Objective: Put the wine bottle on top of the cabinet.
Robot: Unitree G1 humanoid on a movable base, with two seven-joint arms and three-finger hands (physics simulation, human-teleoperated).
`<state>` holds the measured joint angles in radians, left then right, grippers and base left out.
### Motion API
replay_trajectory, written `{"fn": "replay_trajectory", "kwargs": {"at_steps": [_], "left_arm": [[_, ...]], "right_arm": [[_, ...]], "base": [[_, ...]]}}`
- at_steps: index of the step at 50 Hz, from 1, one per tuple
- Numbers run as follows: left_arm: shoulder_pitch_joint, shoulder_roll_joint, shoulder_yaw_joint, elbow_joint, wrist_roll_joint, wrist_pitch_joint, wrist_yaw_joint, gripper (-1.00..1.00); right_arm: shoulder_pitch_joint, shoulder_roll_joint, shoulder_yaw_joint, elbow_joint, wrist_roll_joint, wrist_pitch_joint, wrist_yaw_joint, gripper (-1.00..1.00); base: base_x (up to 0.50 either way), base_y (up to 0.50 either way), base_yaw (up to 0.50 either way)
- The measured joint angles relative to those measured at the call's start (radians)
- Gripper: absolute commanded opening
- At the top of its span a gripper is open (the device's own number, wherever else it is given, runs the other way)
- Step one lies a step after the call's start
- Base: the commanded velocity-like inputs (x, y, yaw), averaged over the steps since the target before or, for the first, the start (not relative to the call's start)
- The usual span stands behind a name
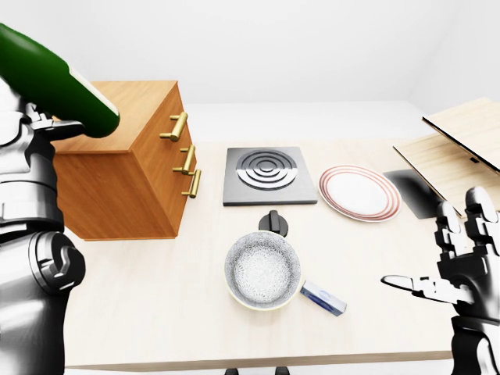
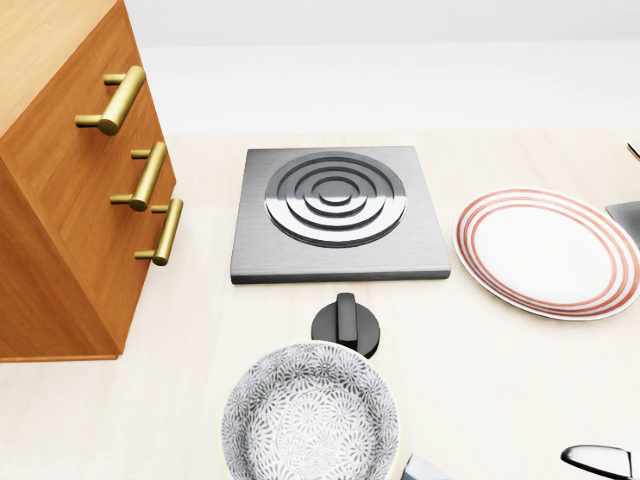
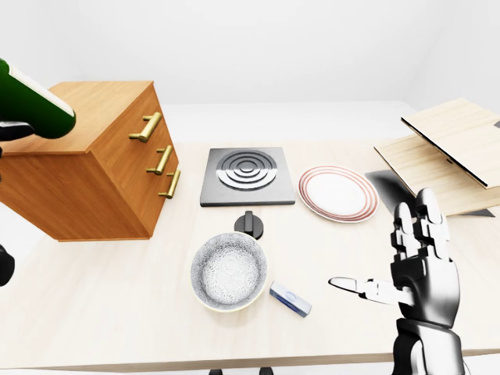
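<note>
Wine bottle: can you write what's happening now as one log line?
left hand: holds wine bottle tilted beside cabinet | right hand: open, empty | bottle not yet on cabinet top

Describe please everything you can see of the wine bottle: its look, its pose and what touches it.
The wine bottle is dark green and glossy, like glass, with a pale label edge near its lower end. Only part shows; the rest runs off the left-eye view's upper left corner. It is strongly tilted, held in the air by the left hand, whose fingers close on it. It stands over the left part of the wooden cabinet, not resting on it.
</note>
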<state>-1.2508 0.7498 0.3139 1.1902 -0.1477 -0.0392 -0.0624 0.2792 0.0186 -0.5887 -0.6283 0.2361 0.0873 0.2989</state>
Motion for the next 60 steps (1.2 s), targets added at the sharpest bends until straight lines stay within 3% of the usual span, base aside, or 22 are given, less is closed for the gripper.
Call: {"fn": "replay_trajectory", "kwargs": {"at_steps": [9, 10, 15, 39, 47, 50, 60], "left_arm": [[0.014, -0.011, -0.002, 0.006, 0.015, -0.011, 0.011, -0.89], [0.015, -0.012, -0.002, 0.007, 0.017, -0.012, 0.012, -0.73], [0.019, -0.014, -0.003, 0.008, 0.025, -0.012, 0.017, -0.61], [0.036, -0.020, 0.005, 0.009, 0.050, -0.015, 0.018, -0.62], [0.037, -0.020, 0.000, 0.012, 0.049, -0.013, 0.021, -0.36], [0.036, -0.021, -0.002, 0.011, 0.046, -0.012, 0.022, -0.11], [0.045, -0.026, 0.005, 0.009, 0.035, -0.020, 0.023, -0.06]], "right_arm": [[-0.001, 0.001, -0.003, 0.002, 0.000, 0.000, 0.003, 1.00], [-0.001, 0.001, -0.003, 0.002, 0.000, 0.000, 0.003, 1.00], [0.007, 0.007, -0.001, -0.017, -0.001, 0.000, 0.001, 1.00], [0.021, 0.036, -0.003, -0.092, -0.013, 0.000, 0.000, 1.00], [0.018, 0.035, -0.004, -0.083, -0.015, 0.000, 0.002, 1.00], [0.018, 0.035, -0.004, -0.080, -0.015, 0.000, 0.002, 1.00], [0.018, 0.034, -0.004, -0.077, -0.015, 0.000, 0.002, 1.00]], "base": [[0.00, 0.00, 0.00], [0.00, 0.00, 0.00], [0.00, 0.00, 0.00], [0.00, 0.00, 0.00], [0.00, 0.00, 0.00], [0.00, 0.00, 0.00], [0.00, 0.00, 0.00]]}}
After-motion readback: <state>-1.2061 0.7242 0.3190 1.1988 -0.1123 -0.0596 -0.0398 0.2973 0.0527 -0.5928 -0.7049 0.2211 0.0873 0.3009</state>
